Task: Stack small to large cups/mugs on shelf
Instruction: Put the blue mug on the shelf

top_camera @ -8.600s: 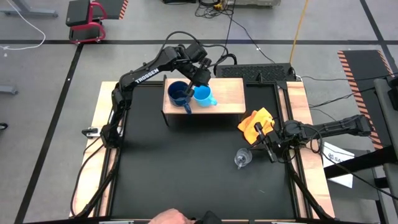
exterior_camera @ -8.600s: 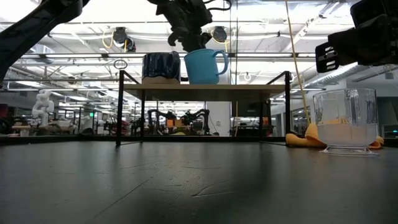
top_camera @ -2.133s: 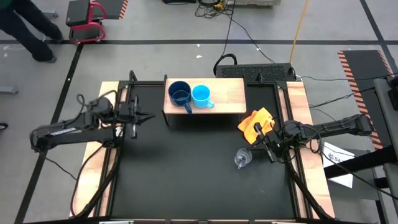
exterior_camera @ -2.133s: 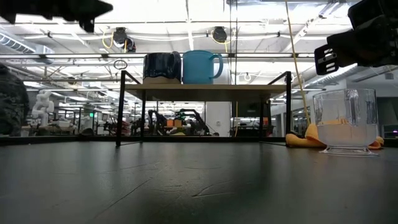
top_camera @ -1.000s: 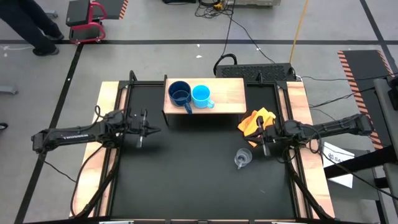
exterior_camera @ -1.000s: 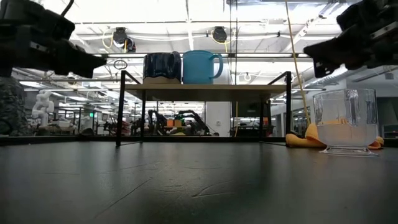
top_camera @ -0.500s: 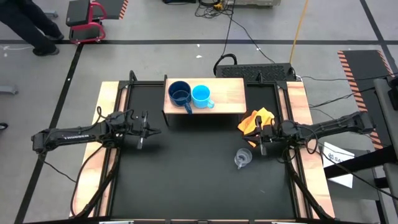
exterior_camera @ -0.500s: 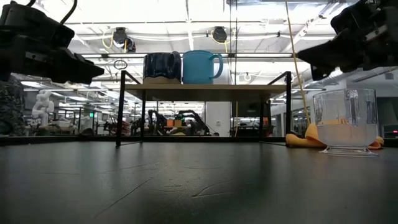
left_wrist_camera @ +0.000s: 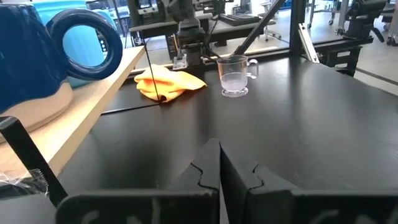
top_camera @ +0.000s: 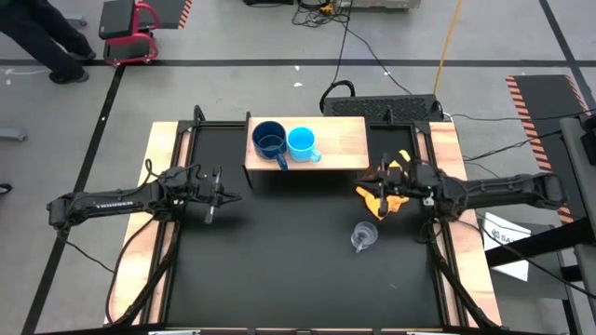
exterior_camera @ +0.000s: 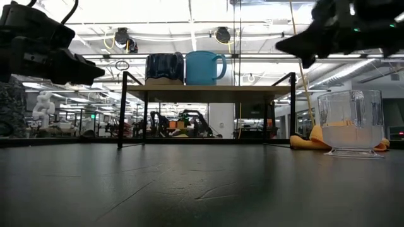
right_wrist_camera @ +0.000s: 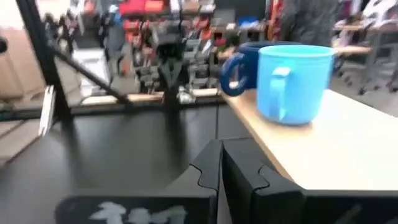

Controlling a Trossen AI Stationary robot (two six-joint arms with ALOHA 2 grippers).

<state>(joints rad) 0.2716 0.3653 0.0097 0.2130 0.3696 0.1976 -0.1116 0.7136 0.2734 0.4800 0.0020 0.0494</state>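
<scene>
My right gripper (top_camera: pixel 384 186), fingers together and empty, hovers over the orange cloth (top_camera: pixel 384 191). The glass cup (top_camera: pixel 362 236) stands on the table at its seven o'clock. A closed descent could knock it over. My left gripper (top_camera: pixel 220 193), also closed, waits.

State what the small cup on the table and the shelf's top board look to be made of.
Small cup: clear glass or plastic; the dark table shows through its walls. Shelf's top board: pale, matte wood by its look.
</scene>
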